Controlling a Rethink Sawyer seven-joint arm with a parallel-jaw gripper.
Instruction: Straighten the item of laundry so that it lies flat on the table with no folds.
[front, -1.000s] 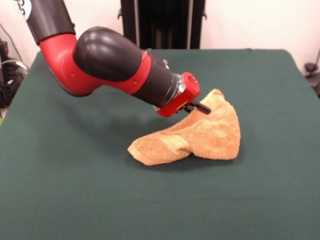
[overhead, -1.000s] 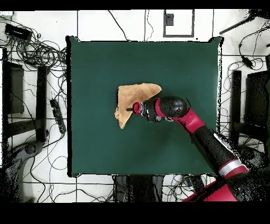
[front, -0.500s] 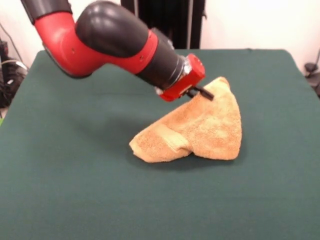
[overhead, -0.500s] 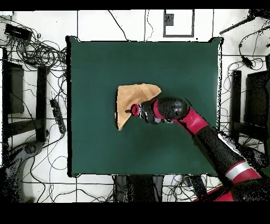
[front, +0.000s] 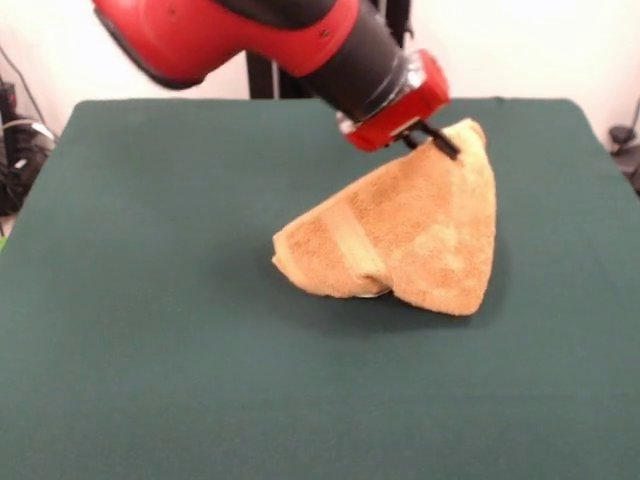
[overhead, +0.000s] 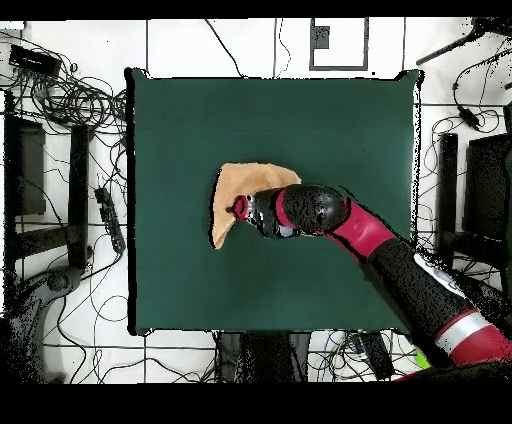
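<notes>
- Front view, item one: orange-tan terry towel, peak raised off the dark green table, lower folds heaped on the cloth near the middle.
- Gripper: thin black fingers closed on the towel's top corner; red wrist flange and arm slant in from the upper left.
- Woven band: runs down the front face; a fold is tucked under at the left lobe.
- Step in hand, judged: lifting a corner to open the folds. Best done by raising until the doubled layers hang free, then drawing sideways and laying down slowly, so the bottom edge drags flat.
- Risk, judged: a thin pinch may slip; the layers may drop bunched.
- Overhead view: cables and dark stands on the floor round the table; nothing else lies on the table, and nothing blocks the pull.
</notes>
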